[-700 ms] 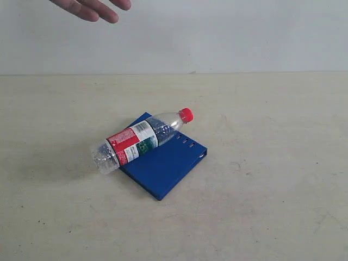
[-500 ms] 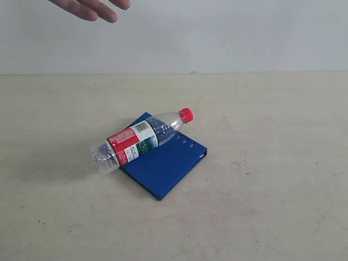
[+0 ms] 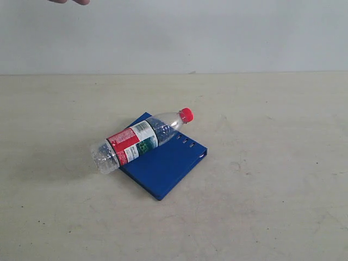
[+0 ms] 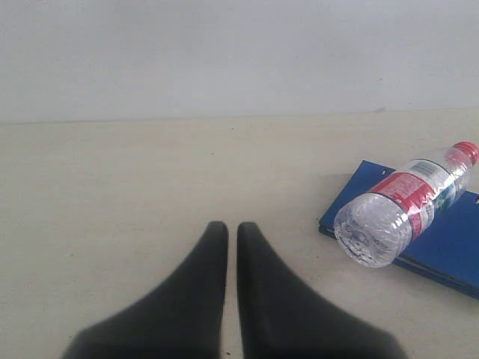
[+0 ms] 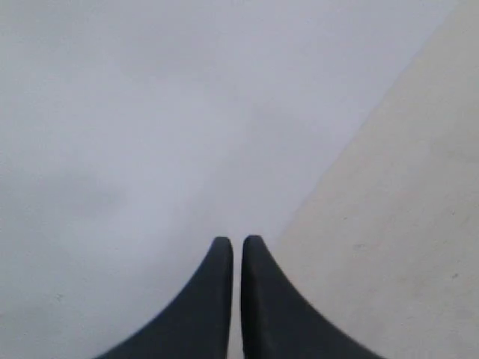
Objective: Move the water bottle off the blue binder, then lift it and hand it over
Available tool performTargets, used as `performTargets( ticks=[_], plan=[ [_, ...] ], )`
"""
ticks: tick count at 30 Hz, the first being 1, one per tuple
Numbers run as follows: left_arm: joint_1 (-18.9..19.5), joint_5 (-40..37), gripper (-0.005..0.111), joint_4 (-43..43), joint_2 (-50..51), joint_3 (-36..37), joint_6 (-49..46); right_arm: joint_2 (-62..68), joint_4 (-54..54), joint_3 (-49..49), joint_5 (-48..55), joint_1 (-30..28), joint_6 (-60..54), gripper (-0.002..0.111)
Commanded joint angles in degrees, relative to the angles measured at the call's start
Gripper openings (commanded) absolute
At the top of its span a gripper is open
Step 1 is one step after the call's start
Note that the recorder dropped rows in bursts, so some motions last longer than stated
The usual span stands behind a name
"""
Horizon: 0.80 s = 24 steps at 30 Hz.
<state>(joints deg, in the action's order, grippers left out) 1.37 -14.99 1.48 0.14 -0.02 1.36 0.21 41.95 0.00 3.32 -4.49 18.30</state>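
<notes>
Water bottle (image 3: pixel 140 140) atop blue binder (image 3: pixel 166 163)

Hand (image 3: pixel 76 1) cropped at top edge, blue binder (image 3: pixel 166 163) partly under water bottle (image 3: pixel 136 142)

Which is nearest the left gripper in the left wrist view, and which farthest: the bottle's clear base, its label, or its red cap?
1. Clear base of the water bottle, overhanging the blue binder edge, on the side toward the left gripper.
2. Label, mid-body.
3. Red cap, far end.
</notes>
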Motion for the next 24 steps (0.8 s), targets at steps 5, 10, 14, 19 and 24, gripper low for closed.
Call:
performTargets(
  ticks=[5, 10, 14, 19, 24],
  plan=[
    [0.16, 0.33, 0.004, -0.45, -0.14, 0.02, -0.21, -0.21, 6.53, 0.00, 18.02, 0.52, 2.56, 0.000],
    [0.16, 0.33, 0.004, -0.45, -0.14, 0.02, -0.21, -0.21, 28.60, -2.37, 32.44, 2.08, -23.11, 0.000],
    [0.16, 0.49, 0.004, -0.45, -0.14, 0.02, -0.21, 4.47, 52.21, -12.57, 9.21, 2.17, -59.32, 0.009],
    [0.16, 0.49, 0.004, -0.45, -0.14, 0.02, -0.21, 26.61, 52.25, -29.42, 13.98, 2.21, -83.04, 0.023],
    [0.16, 0.49, 0.004, -0.45, -0.14, 0.02, -0.21, 58.15, 52.25, -43.33, 46.06, 2.33, -82.58, 0.025]
  ],
)
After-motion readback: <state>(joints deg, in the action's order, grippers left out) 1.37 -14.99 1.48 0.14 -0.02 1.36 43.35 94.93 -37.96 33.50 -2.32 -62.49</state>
